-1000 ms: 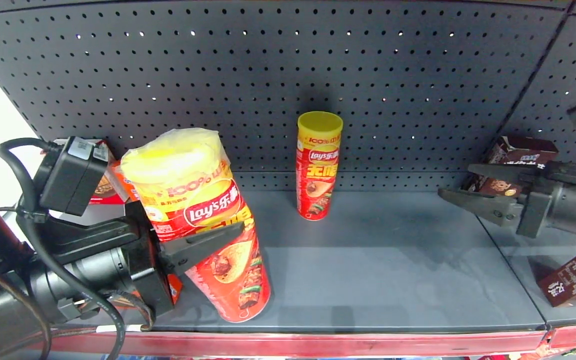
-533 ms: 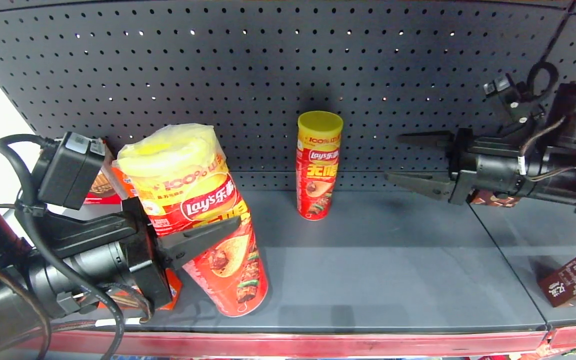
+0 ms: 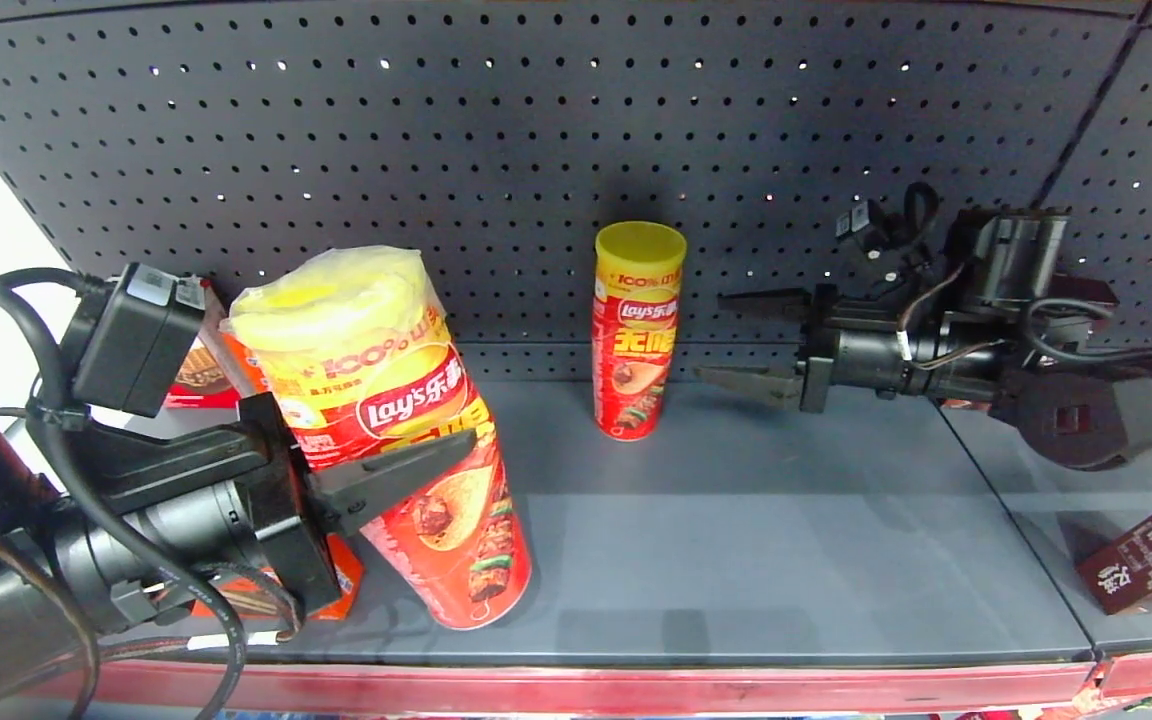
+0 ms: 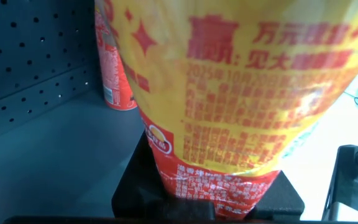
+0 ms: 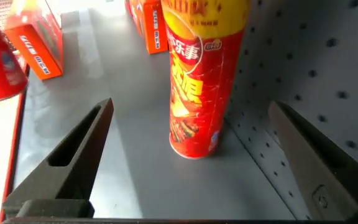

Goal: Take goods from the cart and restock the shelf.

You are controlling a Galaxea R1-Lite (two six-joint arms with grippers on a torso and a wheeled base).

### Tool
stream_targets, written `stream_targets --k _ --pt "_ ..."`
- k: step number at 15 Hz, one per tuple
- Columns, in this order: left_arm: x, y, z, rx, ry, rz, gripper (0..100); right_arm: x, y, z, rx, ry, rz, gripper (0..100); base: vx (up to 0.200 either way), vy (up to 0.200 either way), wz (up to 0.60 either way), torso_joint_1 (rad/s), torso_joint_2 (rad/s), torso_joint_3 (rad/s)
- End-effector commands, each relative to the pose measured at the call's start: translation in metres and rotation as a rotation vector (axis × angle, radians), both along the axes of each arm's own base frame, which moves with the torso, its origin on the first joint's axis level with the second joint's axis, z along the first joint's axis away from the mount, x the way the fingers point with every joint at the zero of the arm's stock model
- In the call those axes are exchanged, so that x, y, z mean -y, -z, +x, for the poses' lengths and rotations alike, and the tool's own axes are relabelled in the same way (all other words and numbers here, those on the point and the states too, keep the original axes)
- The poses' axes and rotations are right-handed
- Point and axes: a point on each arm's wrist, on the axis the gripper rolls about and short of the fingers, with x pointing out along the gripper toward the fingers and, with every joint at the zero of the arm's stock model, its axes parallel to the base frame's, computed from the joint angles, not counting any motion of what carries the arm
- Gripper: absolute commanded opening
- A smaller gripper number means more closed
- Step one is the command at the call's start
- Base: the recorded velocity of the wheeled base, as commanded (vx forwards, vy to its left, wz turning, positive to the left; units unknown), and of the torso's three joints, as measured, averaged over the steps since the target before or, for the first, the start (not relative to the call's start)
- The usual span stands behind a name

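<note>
Nearby, orange boxes stand just behind the held chip can.

Big chip can tilted, shelf front; 2nd can upright, back.

Red-and-yellow chip cans, grey shelf

near can front-left in left gripper | far can behind, by pegboard
</note>
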Motion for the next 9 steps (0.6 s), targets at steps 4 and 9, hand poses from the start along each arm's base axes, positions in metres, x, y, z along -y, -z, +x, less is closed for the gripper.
stream_targets --k 4,9 --pt "0.0 0.0 0.0 -0.002 -0.002 0.0 0 -0.03 0.029 0.03 -0.044 -0.038 -0.016 100 0.0 0.0 0.0 0.0 0.0 0.0" --pt "-0.001 0.001 0.001 -0.004 -0.006 0.001 0 -0.041 0.041 0.035 -0.064 -0.056 -0.024 100 0.0 0.0 0.0 0.0 0.0 0.0"
